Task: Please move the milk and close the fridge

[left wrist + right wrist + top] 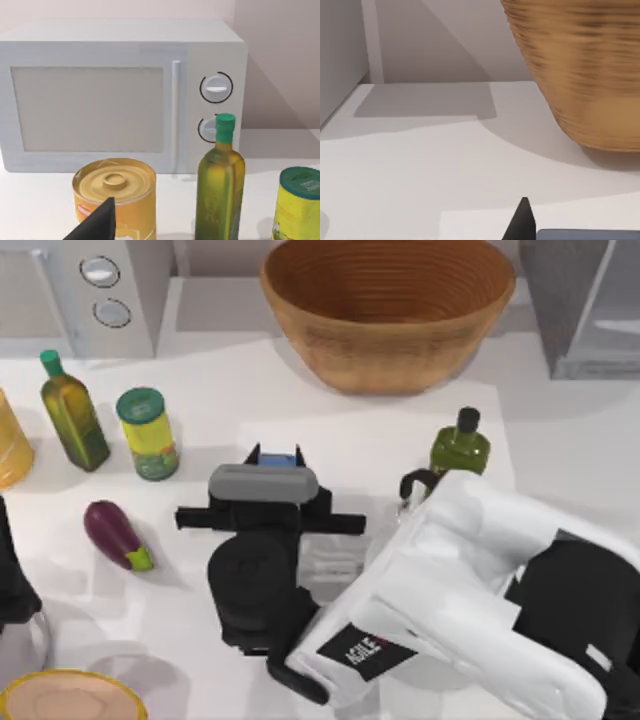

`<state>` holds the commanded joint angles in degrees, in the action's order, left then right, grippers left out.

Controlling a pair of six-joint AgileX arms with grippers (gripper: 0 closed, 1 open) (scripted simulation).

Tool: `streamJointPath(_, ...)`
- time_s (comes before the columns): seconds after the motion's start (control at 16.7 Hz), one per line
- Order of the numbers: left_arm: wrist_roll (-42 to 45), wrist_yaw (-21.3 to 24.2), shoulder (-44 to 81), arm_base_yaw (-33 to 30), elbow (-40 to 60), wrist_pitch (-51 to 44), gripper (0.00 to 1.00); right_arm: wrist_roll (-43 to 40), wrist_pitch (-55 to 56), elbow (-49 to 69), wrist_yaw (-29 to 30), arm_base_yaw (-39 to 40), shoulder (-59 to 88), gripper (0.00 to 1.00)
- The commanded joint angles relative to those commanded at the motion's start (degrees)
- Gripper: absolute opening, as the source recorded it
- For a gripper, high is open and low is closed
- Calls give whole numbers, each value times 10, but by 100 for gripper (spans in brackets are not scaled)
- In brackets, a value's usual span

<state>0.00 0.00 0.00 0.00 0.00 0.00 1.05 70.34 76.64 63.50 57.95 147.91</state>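
Observation:
The milk (273, 459) shows as a small blue carton top at the table's middle, mostly hidden under my right gripper (275, 453). The gripper's dark fingers stand on either side of the carton and press against it. In the right wrist view one dark fingertip (521, 220) sits right beside the carton's top edge (585, 234). The fridge (565, 300), a grey box, stands at the back right with its pale door panel (612, 325) angled outward. My left arm (12, 575) stays at the table's left edge; one of its fingertips (100, 222) shows in the left wrist view.
A woven basket (388, 310) stands at the back centre and a light grey appliance with two dials (100, 290) at the back left. An oil bottle (72, 410), green-lidded yellow jar (148, 433), eggplant (115, 533), yellow can (10, 455) and dark green bottle (460, 448) surround the milk.

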Motion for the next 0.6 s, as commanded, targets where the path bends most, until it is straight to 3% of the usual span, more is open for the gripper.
streamJointPath(0.6,0,0,0,0,0,0,100,7,-29,2,28,18,-18,0)
